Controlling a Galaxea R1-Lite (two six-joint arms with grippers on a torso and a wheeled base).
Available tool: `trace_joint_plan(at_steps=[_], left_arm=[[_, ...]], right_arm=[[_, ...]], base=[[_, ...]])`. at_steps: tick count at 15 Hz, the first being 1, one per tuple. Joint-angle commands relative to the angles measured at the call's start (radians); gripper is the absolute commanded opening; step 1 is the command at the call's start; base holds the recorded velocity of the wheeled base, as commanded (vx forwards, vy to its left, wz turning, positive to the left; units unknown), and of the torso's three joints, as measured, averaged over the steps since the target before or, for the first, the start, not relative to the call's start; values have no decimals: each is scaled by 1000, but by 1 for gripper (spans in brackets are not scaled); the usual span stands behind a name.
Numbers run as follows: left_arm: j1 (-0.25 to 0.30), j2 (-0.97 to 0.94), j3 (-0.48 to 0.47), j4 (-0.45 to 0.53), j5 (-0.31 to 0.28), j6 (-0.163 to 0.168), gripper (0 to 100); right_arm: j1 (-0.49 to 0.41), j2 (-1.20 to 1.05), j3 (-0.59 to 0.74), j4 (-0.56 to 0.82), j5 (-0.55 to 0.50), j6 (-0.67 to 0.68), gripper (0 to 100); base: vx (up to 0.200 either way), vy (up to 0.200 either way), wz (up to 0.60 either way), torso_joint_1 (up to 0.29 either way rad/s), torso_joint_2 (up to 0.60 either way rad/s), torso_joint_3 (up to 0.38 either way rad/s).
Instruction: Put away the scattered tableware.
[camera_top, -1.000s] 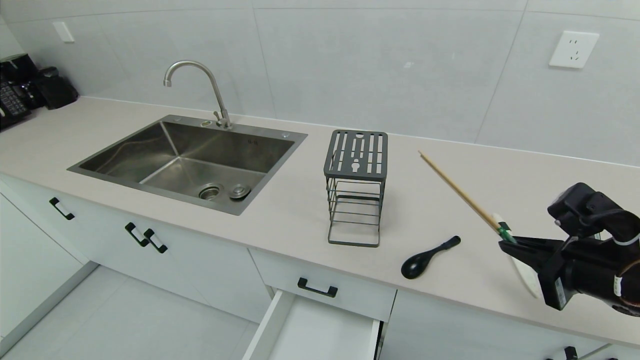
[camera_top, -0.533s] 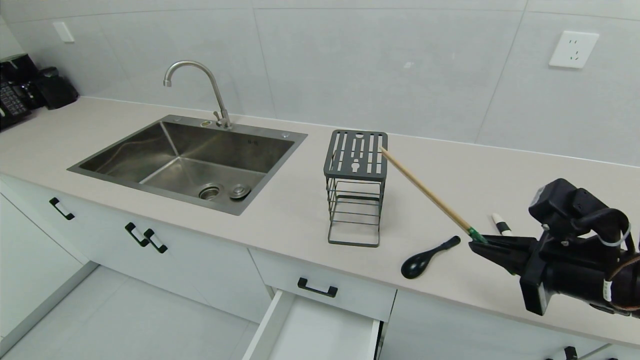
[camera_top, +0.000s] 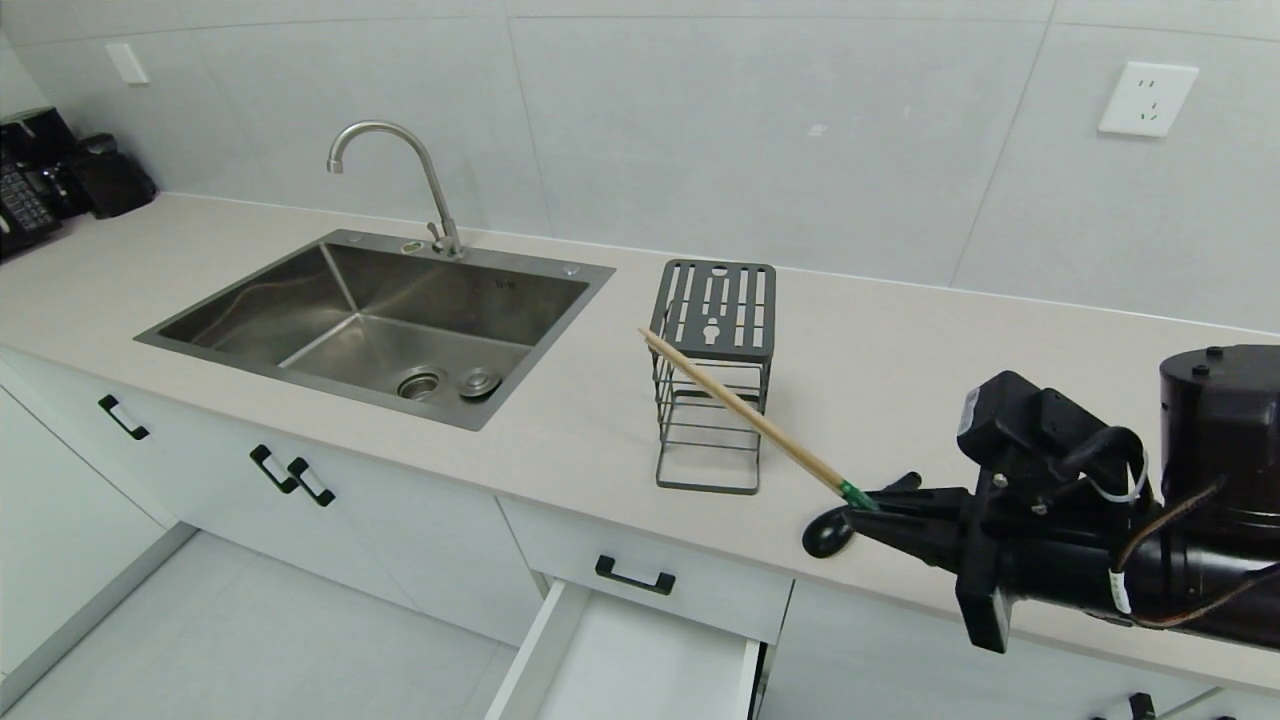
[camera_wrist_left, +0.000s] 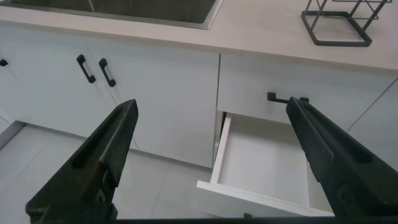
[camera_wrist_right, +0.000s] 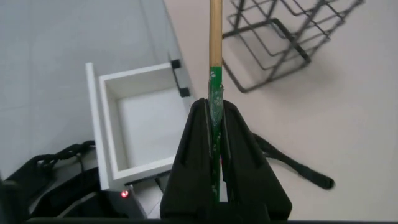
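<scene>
The chopstick (camera_top: 745, 415) is off the counter (camera_top: 560, 440), held by its green end in the right gripper (camera_top: 865, 505). The jaws are closed tight on that end, as the right wrist view shows, where the green section sits pinched between the two fingers of the gripper (camera_wrist_right: 214, 124) and the bare wood of the chopstick (camera_wrist_right: 215, 37) runs straight out from them. In the head view the shaft slants up and to the left, crossing in front of the rack (camera_top: 712, 390), with its tip by the rack's upper left front corner.

A black spoon (camera_top: 830, 530) lies on the counter close to the front edge, right of the rack, its bowl toward the edge. The gripper's tip hangs over it and hides part of the handle. In the right wrist view the spoon (camera_wrist_right: 298, 171) lies beside the fingers.

The rack stands upright at mid counter, between the spoon and the sink (camera_top: 380, 320), whose faucet (camera_top: 400, 170) rises at the back edge.

Below the front edge, under the rack, a white drawer (camera_top: 640, 670) is pulled out.

The left gripper (camera_wrist_left: 211, 102) hangs low before the cabinet fronts, jaws spread wide and holding nothing, with the drawer (camera_wrist_left: 261, 168) seen between its fingers and the rack's foot (camera_wrist_left: 339, 28) above.
</scene>
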Motion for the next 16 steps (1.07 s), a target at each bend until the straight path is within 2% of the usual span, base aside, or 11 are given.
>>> trace_joint_plan(at_steps=[1, 3, 5, 9, 11, 14, 16], left_arm=[[0, 0, 0, 0, 0, 0, 100], [0, 0, 0, 0, 0, 0, 100], [0, 0, 0, 0, 0, 0, 100], [0, 0, 0, 0, 0, 0, 100], [0, 0, 0, 0, 0, -1, 100], [0, 0, 0, 0, 0, -1, 100], [0, 0, -1, 0, 0, -1, 100]], right_arm=[[30, 41, 2, -11, 58, 1, 0], [68, 42, 76, -8, 164, 2, 0], [71, 48, 77, -4, 185, 4, 0], [129, 33, 87, 0, 182, 311, 0], [126, 38, 70, -5, 180, 309, 0], [77, 73, -55, 26, 182, 234, 0], [67, 96, -65, 79, 177, 139, 0]], base=[[0, 0, 0, 0, 0, 0], [0, 0, 0, 0, 0, 0], [0, 0, 0, 0, 0, 0], [0, 0, 0, 0, 0, 0], [0, 0, 0, 0, 0, 0], [0, 0, 0, 0, 0, 0], [0, 0, 0, 0, 0, 0]])
